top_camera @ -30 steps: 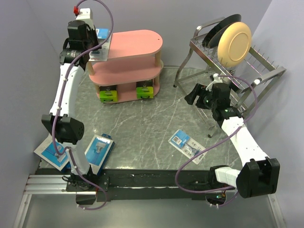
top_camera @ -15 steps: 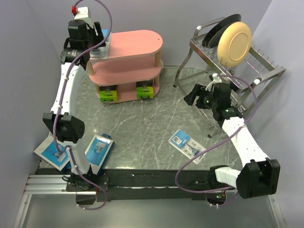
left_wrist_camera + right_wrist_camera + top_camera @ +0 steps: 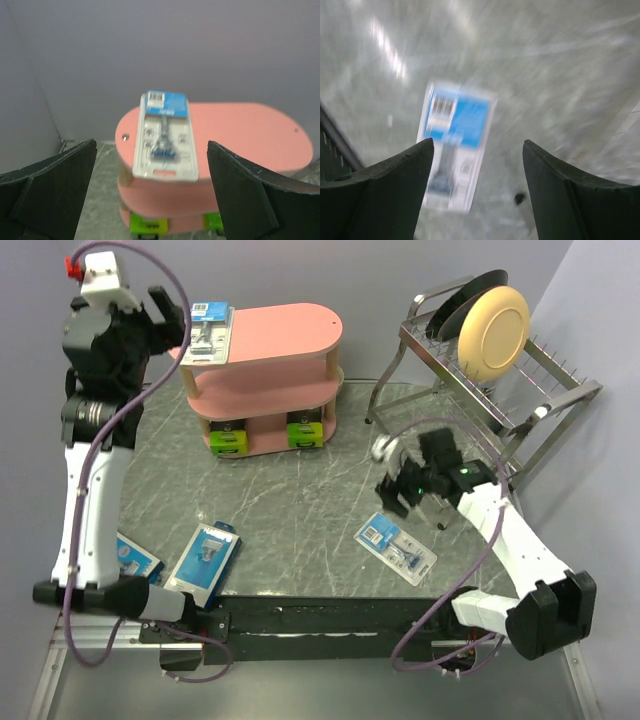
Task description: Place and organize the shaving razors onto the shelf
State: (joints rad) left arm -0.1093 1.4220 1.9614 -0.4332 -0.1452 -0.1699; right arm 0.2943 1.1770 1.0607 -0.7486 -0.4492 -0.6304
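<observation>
Pink shelf (image 3: 290, 325) stands at upper centre of the top view. A clear pack (image 3: 208, 332) lies on the left end of its top board. The left tool (image 3: 168, 322), upper left, is released, apart from it. The right tool (image 3: 400, 492) hangs spread, holding nothing, above a second pack (image 3: 397, 548) on the bench (image 3: 300, 500), lower right.

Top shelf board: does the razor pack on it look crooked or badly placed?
The razor pack lies flat at the left end of the pink shelf, on top, but one end sticks out past the rim. It is not fully supported, so it could perhaps slip off.
</observation>
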